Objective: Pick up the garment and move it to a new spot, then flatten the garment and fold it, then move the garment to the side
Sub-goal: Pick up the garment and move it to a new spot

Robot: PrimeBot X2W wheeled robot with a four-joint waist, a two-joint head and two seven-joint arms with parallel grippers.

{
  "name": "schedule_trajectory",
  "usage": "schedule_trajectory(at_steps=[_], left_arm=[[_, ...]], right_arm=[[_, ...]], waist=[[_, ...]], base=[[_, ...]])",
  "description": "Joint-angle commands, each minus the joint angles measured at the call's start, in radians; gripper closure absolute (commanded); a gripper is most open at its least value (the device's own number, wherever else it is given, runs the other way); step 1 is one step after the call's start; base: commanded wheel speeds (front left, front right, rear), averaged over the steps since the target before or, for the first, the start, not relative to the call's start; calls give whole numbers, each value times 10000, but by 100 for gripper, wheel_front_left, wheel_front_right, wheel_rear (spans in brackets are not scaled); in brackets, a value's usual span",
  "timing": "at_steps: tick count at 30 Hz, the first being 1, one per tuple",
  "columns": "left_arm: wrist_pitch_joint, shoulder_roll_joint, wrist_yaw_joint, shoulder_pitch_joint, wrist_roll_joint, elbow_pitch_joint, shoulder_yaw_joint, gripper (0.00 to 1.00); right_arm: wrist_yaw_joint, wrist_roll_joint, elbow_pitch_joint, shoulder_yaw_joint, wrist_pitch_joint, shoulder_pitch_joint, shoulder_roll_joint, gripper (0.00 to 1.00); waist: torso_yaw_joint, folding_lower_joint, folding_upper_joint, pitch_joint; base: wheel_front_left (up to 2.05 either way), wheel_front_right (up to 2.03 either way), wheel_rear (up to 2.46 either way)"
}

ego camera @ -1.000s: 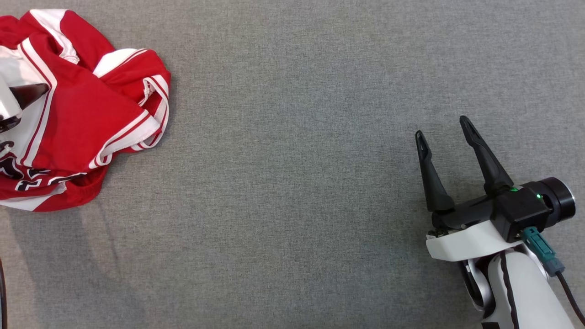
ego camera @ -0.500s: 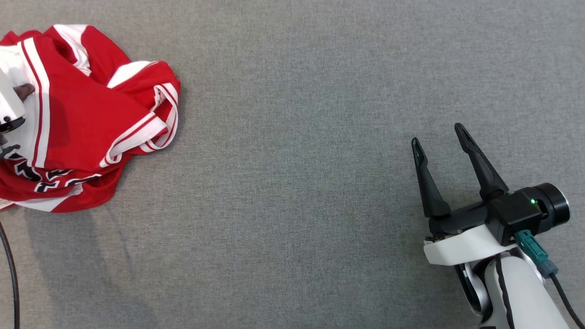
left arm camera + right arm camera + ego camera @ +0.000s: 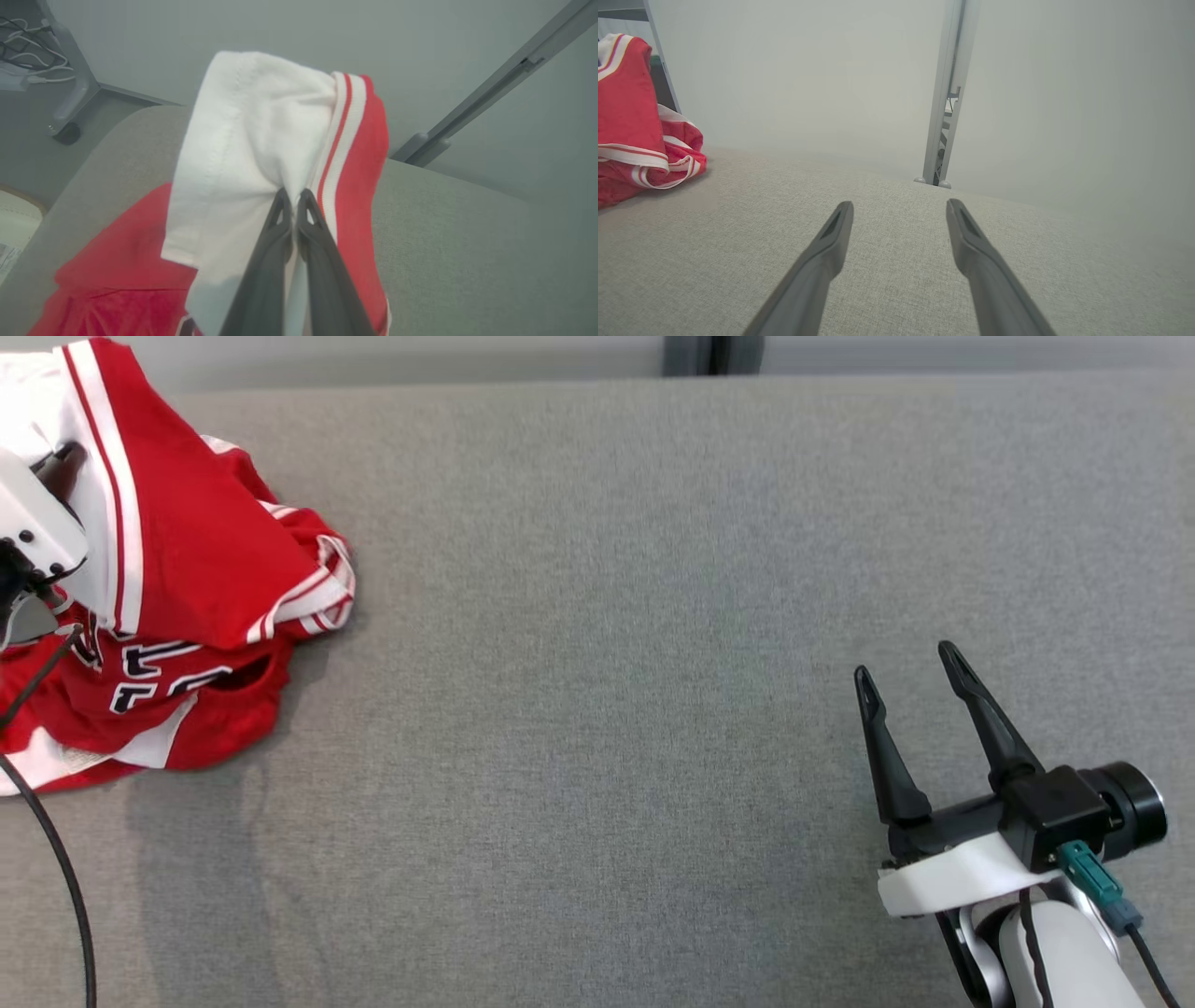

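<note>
A red and white jersey (image 3: 196, 560) with dark lettering hangs partly lifted at the far left of the grey surface (image 3: 607, 663); its lower part still rests there. My left gripper (image 3: 58, 467) is shut on its white fabric (image 3: 247, 140) beside the striped trim, fingers pressed together (image 3: 293, 196). The bunched jersey (image 3: 640, 126) lies at the left in the right wrist view. My right gripper (image 3: 906, 672) stands open at the lower right, nothing between its fingers (image 3: 900, 205), far from the jersey.
The grey fabric surface ends at a back edge (image 3: 653, 378) with a pale wall behind. A grey post (image 3: 945, 93) stands past that edge. A black cable (image 3: 56, 859) trails down at the lower left.
The left gripper has lifted the jersey's white and red part upward, with the cloth now hanging from it. The head camera has tilted, bringing the back edge into view. The right gripper stays open.
</note>
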Motion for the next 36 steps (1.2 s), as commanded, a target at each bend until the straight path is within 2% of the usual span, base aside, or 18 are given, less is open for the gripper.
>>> schedule_trajectory(at_steps=[1, 7, 14, 23, 36], left_arm=[[-269, -9, -29, 118, -131, -188, 78, 100], [-1200, 88, -30, 438, -312, -810, 60, 100], [-2226, 196, -20, 578, -196, -904, 141, 100], [-2739, 478, 196, 509, 87, -699, 80, 100], [-3092, 578, 48, 302, -29, -819, 0, 100]], right_arm=[[20, 64, 18, -39, -62, 149, -28, 0], [20, 105, 74, -128, -62, 521, 5, 0], [20, 145, 110, -169, -62, 760, 22, 0], [20, 214, 74, -185, -62, 887, 34, 0], [20, 239, 38, -232, -62, 959, 40, 0]], waist=[[88, -1, 0, -456], [128, -1, 0, -1180], [67, -1, 0, -1680], [15, -1, 0, -1832], [102, -1, 0, -1893]], base=[[0, 0, 0], [0, 0, 0], [0, 0, 0], [0, 0, 0], [0, 0, 0]])
